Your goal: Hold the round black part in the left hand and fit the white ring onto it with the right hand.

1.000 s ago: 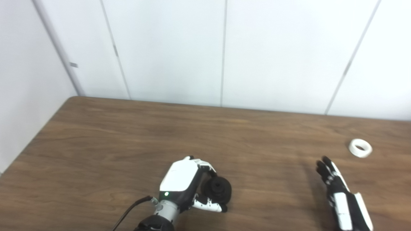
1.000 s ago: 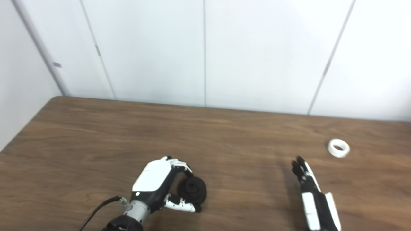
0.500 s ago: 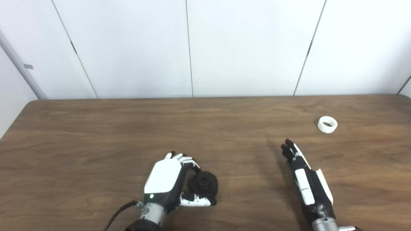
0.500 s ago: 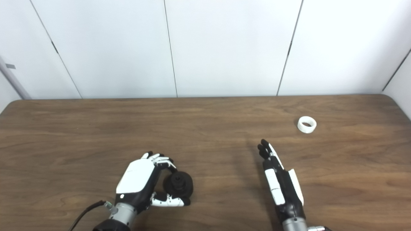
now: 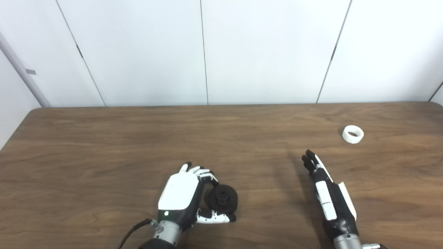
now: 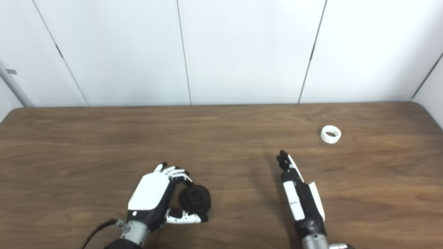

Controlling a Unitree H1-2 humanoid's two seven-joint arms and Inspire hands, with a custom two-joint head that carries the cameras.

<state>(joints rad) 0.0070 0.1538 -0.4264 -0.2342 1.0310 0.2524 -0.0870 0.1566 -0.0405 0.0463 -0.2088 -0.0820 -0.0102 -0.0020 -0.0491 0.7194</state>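
In your left eye view, your left hand (image 5: 183, 195), glossy white shell over black, curls fingers and thumb around the round black part (image 5: 221, 199), a matte stepped disc with a raised hub, low over the wood-grain table (image 5: 104, 145). Your right hand (image 5: 328, 193) is held edge-on, fingers straight and close together, holding nothing.

In your right eye view, the white ring (image 6: 331, 134), a short ribbed band, sits on the table beyond the right hand, well apart from its black fingertips (image 6: 283, 157).
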